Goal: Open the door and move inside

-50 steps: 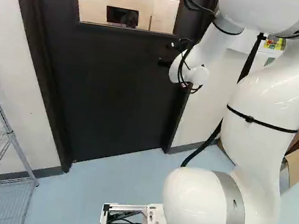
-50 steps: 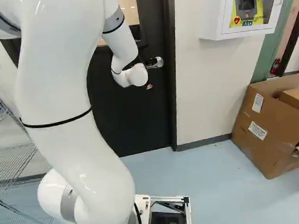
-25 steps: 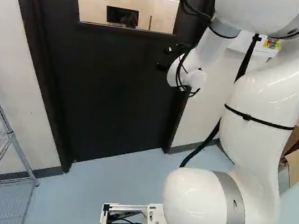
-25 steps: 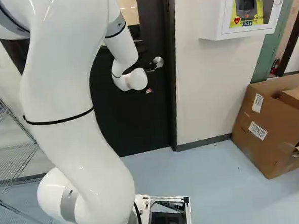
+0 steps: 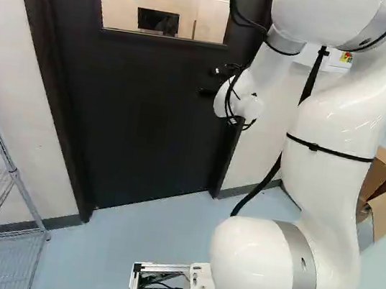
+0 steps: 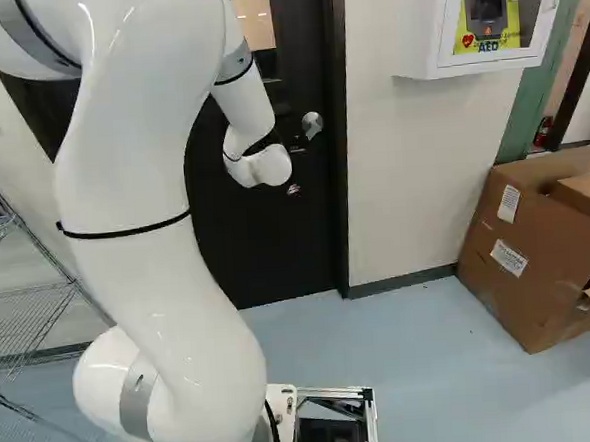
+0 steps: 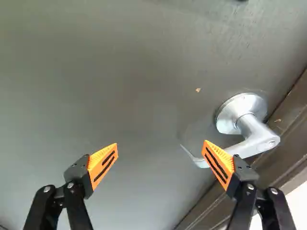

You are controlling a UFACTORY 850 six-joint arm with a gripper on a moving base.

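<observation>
Wrist view: my orange-padded black gripper (image 7: 161,143) is wide apart, with the bent silver handle (image 7: 256,133) by one finger. The flat dark door (image 5: 140,107) looks shut; I should line up, then turn the handle.

Cardbd box (image 6: 523,257) sits below wall cab. (image 6: 422,33), wire rack (image 5: 11,170) L, prob. fire ext. (image 6: 543,132) beyond.

Dark windowed door (image 5: 147,109) closed; silver lever handle (image 7: 256,132) near edge.

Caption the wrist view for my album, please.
Open gripper facing a dark door, one orange pad in front of its silver lever handle.
</observation>
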